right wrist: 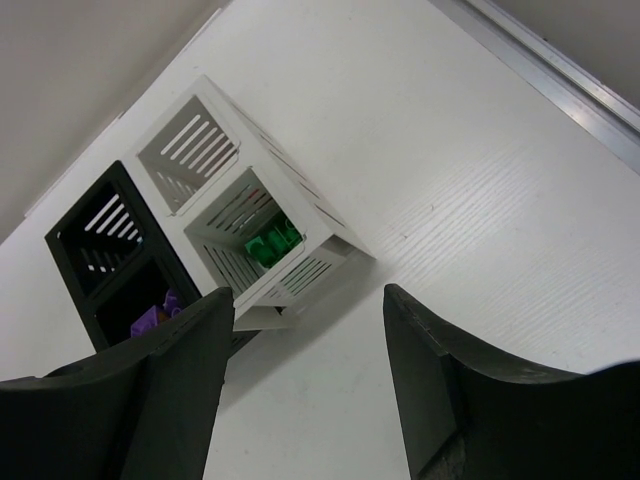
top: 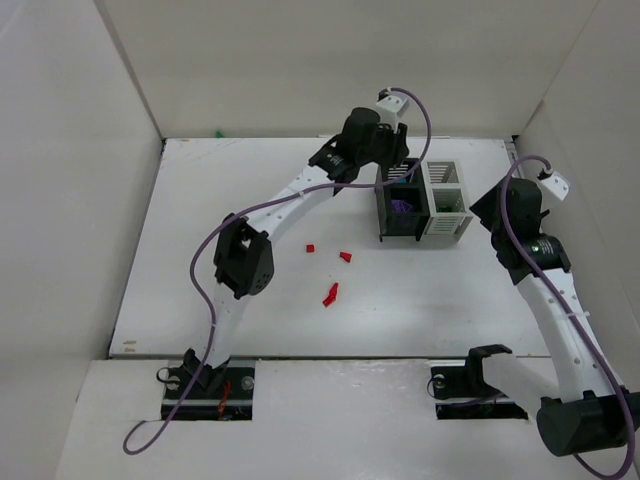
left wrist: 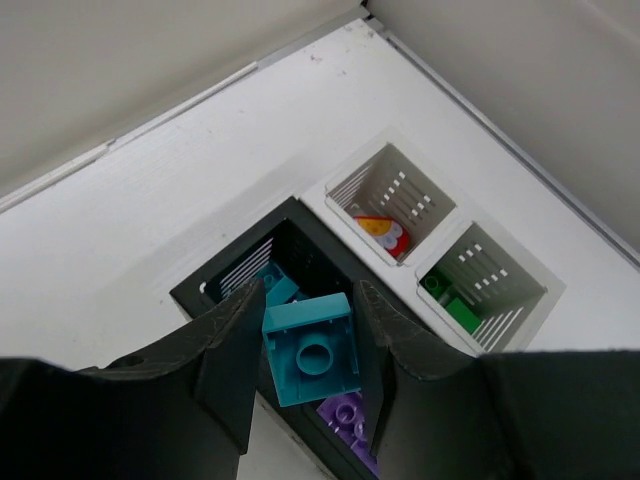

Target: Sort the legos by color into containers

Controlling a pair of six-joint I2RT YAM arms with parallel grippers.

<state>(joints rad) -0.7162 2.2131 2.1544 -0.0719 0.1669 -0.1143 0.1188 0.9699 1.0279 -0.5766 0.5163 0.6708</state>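
Observation:
My left gripper (left wrist: 305, 345) is shut on a teal lego (left wrist: 312, 350) and holds it over the black container (left wrist: 195, 290), above a compartment with another teal lego (left wrist: 268, 285). Purple legos (left wrist: 345, 418) lie in the black container's other compartment. The white container (left wrist: 440, 235) holds a red and yellow lego (left wrist: 383, 230) and green legos (left wrist: 450, 302). Three red legos (top: 330, 294) lie on the table left of the containers. My right gripper (right wrist: 305, 380) is open and empty, above bare table just right of the white container (right wrist: 300, 215).
White walls enclose the table on three sides. A small green piece (top: 218, 132) lies at the back wall, far left. Both arm bases stand at the near edge (top: 205, 385). The left arm (top: 245, 255) stretches diagonally across the table.

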